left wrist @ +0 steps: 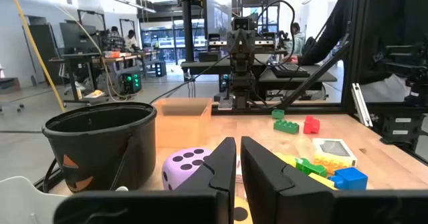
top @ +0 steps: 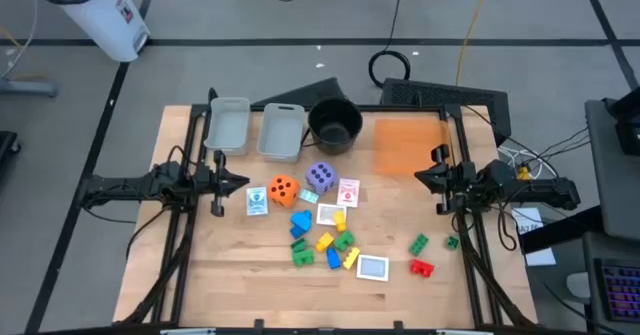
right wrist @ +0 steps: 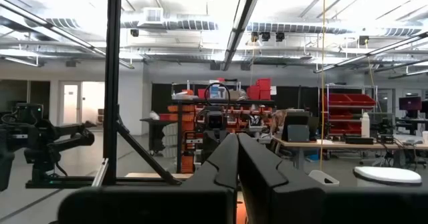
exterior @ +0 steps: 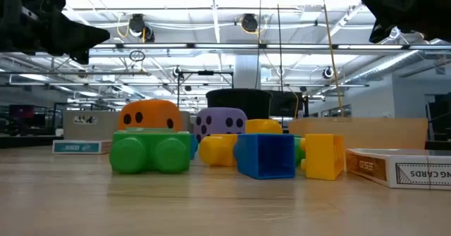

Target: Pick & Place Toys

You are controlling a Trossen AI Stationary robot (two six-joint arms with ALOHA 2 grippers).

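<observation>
Toys [top: 322, 237] lie scattered mid-table, in front of your two grey bins [top: 254, 129] and black pot [top: 334, 123]
Your left gripper [top: 246, 185] waits at the left edge, your right gripper [top: 418, 175] at the right, both clenched on nothing

Two dice sit on the tabletop [top: 200, 275], one orange die [top: 283, 188] and one purple die [top: 320, 175], along with four white-edged picture cards [top: 257, 199], counted at [top: 348, 191], [top: 331, 214] and [top: 372, 267] for the others. Two grey bins [top: 227, 125] and [top: 281, 131] stand beside one round black pot [top: 334, 123]. The small blocks [top: 300, 221] include two loose green ones [top: 419, 243] and [top: 452, 242] and one red [top: 421, 267]; the clustered blue, yellow and green ones overlap too much to count
</observation>
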